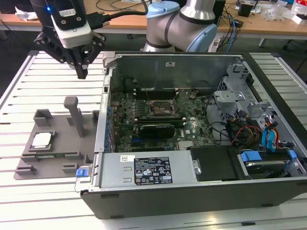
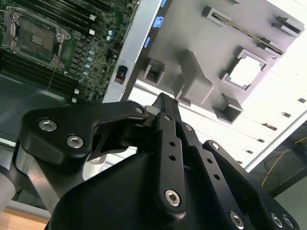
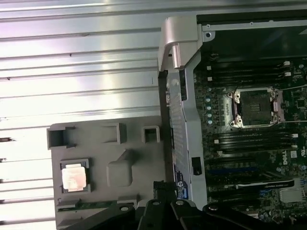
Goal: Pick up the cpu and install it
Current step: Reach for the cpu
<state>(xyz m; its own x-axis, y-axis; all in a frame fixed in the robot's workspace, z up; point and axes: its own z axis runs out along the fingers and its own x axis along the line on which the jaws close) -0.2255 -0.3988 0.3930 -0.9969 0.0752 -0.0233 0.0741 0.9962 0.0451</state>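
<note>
Now, tool (image 1: 82,72) well apart from cpu (image 1: 42,139)

The cpu (image 1: 42,139), a flat silvery-white square, lies level in a grey tray (image 1: 62,165) recess, well below the gripper (image 1: 82,74), untouched.

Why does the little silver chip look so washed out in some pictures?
Second wrist view: strong light blows the cpu and the slatted table out to near white, while the end effector in front is dark. First wrist view: the table slats glare in bright bands and the cpu looks pale. Exterior view: even light, the cpu plainly grey-white.
</note>
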